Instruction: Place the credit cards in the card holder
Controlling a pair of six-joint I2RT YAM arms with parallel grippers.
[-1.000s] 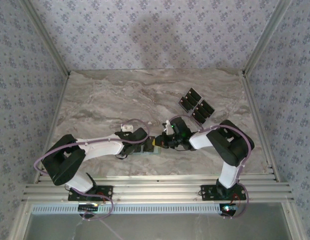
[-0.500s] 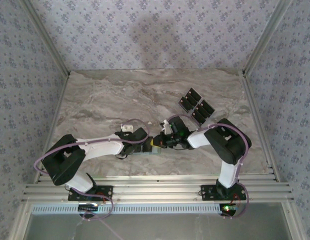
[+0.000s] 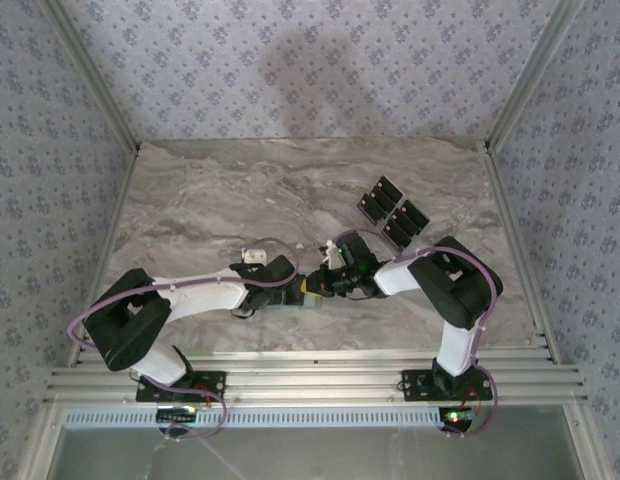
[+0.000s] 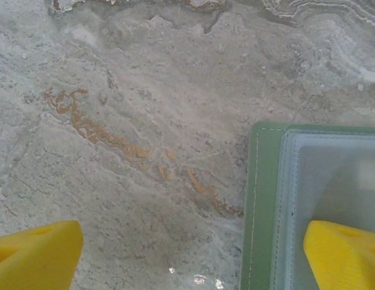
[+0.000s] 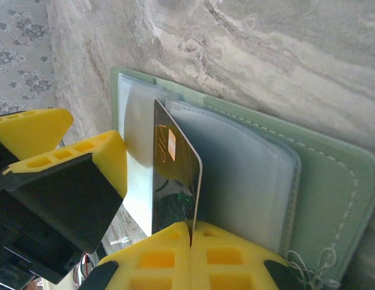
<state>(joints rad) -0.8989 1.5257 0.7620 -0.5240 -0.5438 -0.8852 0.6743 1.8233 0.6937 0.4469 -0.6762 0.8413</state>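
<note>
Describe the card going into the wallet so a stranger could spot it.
On the marble table, near the front, lies the open green card holder. The card stands on edge between its clear sleeves, pinched by the right claw; the other cards lie flat.

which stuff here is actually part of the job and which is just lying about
Job: black card pinched in right gripper; green card holder; loose cards on the table; open left gripper.
Not the job: marble table; patterned walls; metal rails.
</note>
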